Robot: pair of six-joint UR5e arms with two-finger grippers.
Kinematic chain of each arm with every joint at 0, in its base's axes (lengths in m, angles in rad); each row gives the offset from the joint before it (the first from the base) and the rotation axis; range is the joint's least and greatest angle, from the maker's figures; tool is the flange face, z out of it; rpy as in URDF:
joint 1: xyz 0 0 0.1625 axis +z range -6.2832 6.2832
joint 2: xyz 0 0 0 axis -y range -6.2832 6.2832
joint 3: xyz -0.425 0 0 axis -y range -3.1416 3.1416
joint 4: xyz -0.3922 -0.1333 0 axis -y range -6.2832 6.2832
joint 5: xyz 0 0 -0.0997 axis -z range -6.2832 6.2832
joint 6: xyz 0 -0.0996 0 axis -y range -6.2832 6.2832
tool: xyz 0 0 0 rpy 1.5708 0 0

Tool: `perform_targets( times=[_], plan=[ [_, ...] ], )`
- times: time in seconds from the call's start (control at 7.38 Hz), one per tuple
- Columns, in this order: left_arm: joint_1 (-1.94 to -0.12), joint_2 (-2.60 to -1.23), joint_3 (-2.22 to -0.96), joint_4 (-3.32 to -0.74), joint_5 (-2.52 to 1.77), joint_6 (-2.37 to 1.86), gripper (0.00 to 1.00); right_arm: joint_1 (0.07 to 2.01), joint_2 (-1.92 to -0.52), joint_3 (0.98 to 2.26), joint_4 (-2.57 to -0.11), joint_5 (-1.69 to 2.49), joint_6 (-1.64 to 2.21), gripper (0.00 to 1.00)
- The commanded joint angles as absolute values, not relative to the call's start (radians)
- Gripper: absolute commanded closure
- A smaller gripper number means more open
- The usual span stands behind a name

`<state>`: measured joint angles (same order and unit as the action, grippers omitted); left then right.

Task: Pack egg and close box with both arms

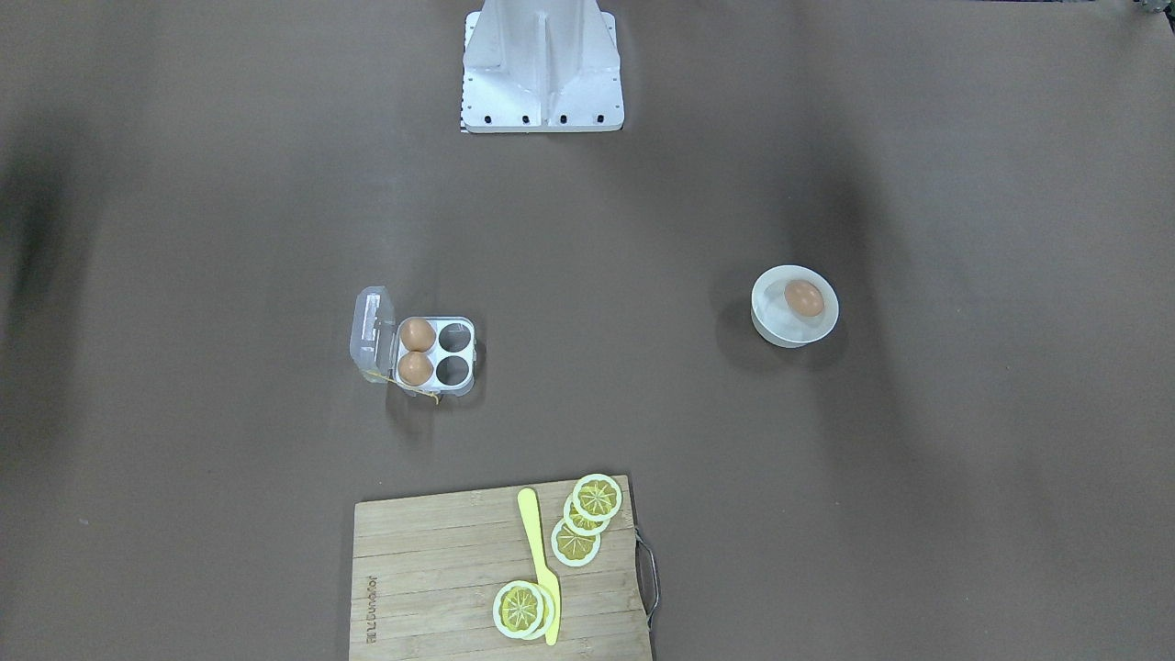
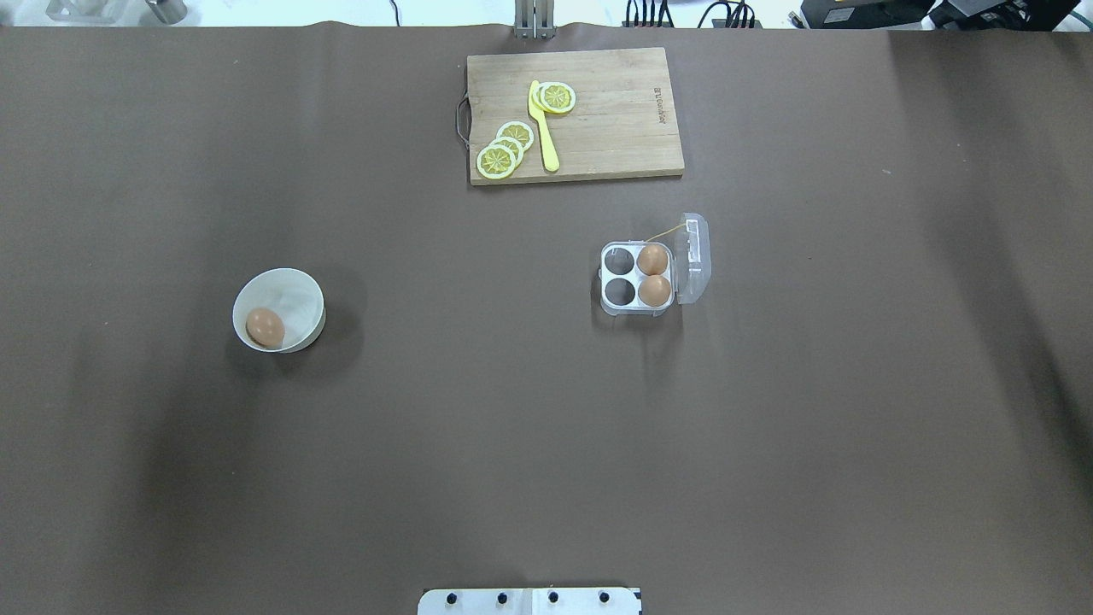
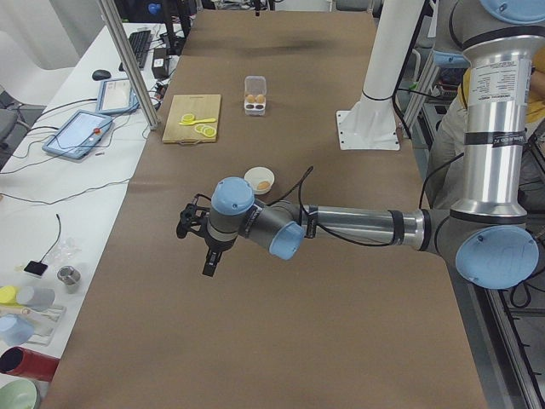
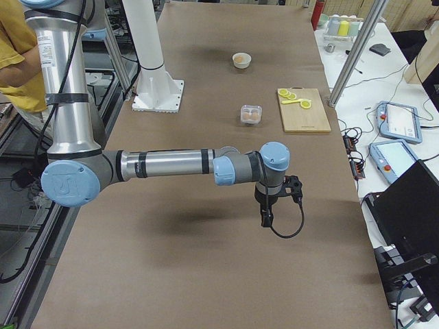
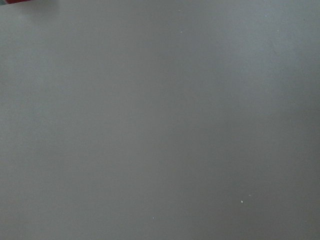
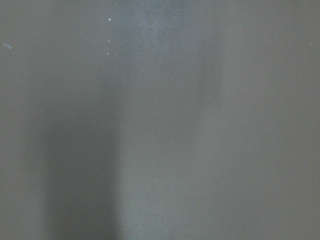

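Starting from scratch: egg (image 2: 265, 327) sits in the bowl (image 2: 301, 290), box (image 2: 693, 256) lies open, two cells (image 2: 618, 260) free. My left gripper (image 3: 209, 262) and right gripper (image 4: 265, 218) hover well apart from both. Released or clenched, I cannot tell.

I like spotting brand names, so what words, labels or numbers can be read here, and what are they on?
Cutting board: brand mark along one edge, too blurred to read.
Left arm: printed label on its upright tube, too small to read.
Right arm: logo on a blue joint cap, letters unclear.
Nothing can be quoted with confidence.
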<state>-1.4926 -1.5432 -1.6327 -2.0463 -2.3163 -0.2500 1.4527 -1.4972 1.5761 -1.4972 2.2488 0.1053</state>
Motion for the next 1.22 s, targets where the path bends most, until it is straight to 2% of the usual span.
perform_targets(
  times=[0.0, 0.54, 1.08],
  plan=[
    [-1.499, -1.543, -1.635, -2.049, -2.316, -0.261, 0.03, 1.453, -1.497, 1.577, -1.497, 2.249, 0.104, 0.0],
    [-1.499, -1.548, -1.655, -2.049, -2.318, -0.264, 0.03, 1.453, -1.497, 1.582, -1.497, 2.249, 0.106, 0.0],
    [-1.488, -1.56, -1.746, -2.043, -2.405, -0.325, 0.03, 1.453, -1.499, 1.58, -1.497, 2.249, 0.104, 0.0]
  ],
)
